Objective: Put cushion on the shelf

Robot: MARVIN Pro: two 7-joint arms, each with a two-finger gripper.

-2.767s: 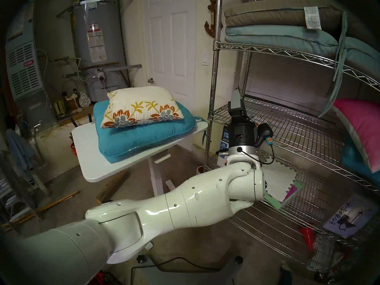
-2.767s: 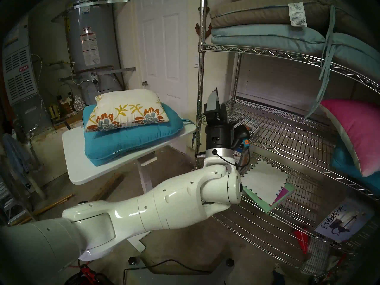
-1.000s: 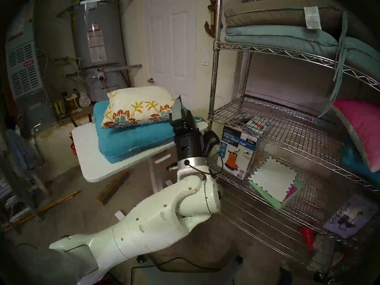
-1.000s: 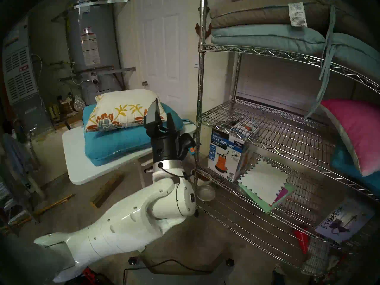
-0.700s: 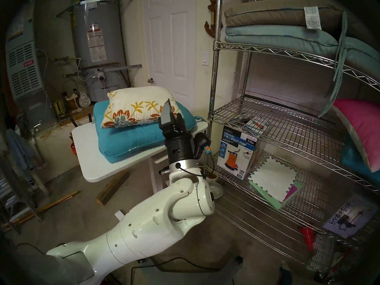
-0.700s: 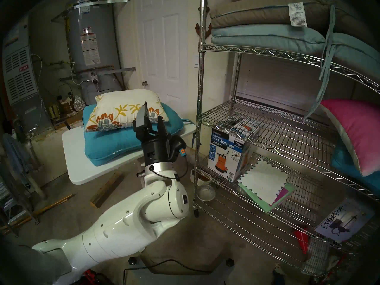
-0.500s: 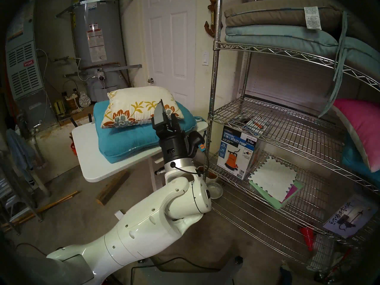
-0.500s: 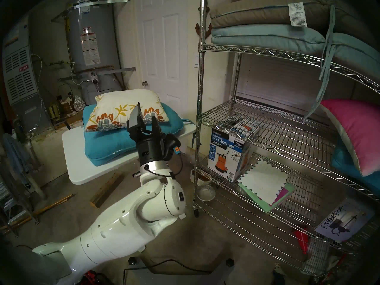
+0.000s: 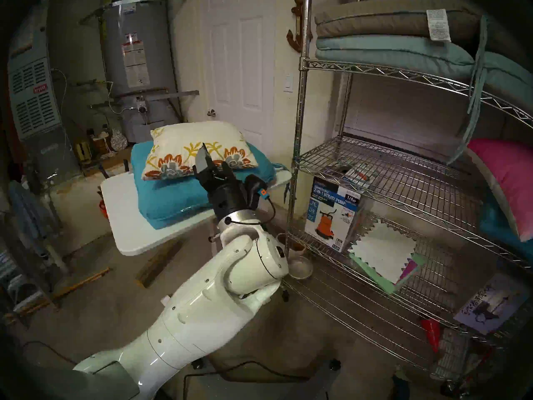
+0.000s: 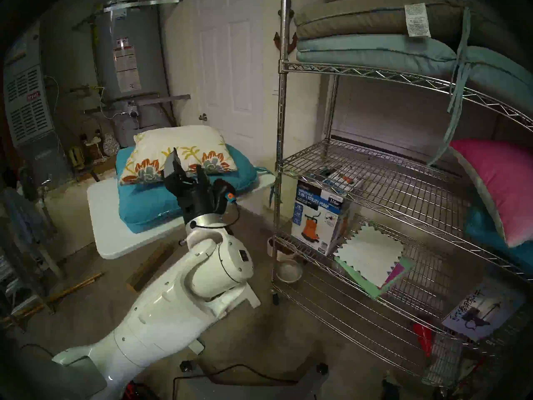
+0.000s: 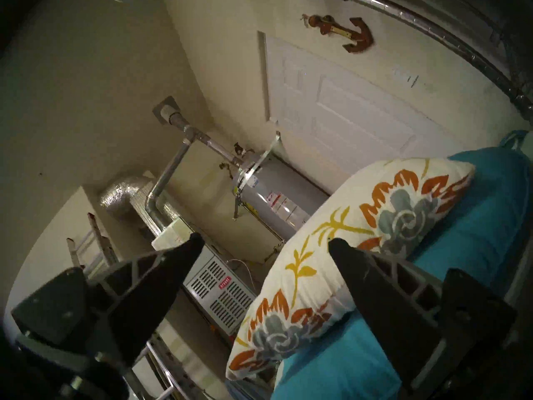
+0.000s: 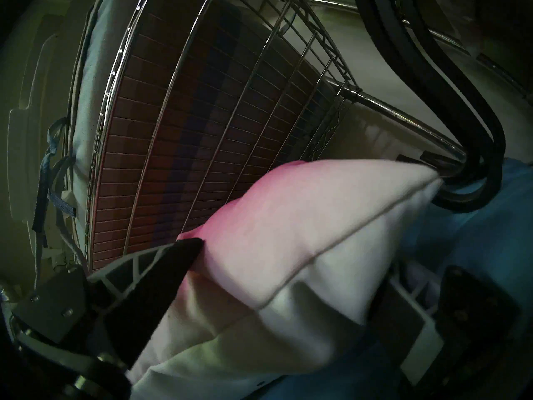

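On the left, the square cream-white cushion printed with orange-and-grey flowers (image 9: 199,149) is seen lying on a plain teal cushion (image 9: 184,197) on a white table (image 9: 127,217). Just near of it, the left gripper (image 9: 213,164) is held with jaws spread wide and empty. To the right stands the tall chrome wire shelf (image 9: 300,131); at its far-right end the right gripper (image 12: 288,275) is held wide around a pink-to-white pillow (image 12: 288,232), grip uncertain.

Floral cushion (image 11: 340,263) lying on a teal cushion (image 11: 450,275), right of a grey water heater (image 11: 277,206). Left gripper (image 11: 264,240) spread wide, one fingertip (image 11: 346,255) seemingly overlapping the floral cushion's face.
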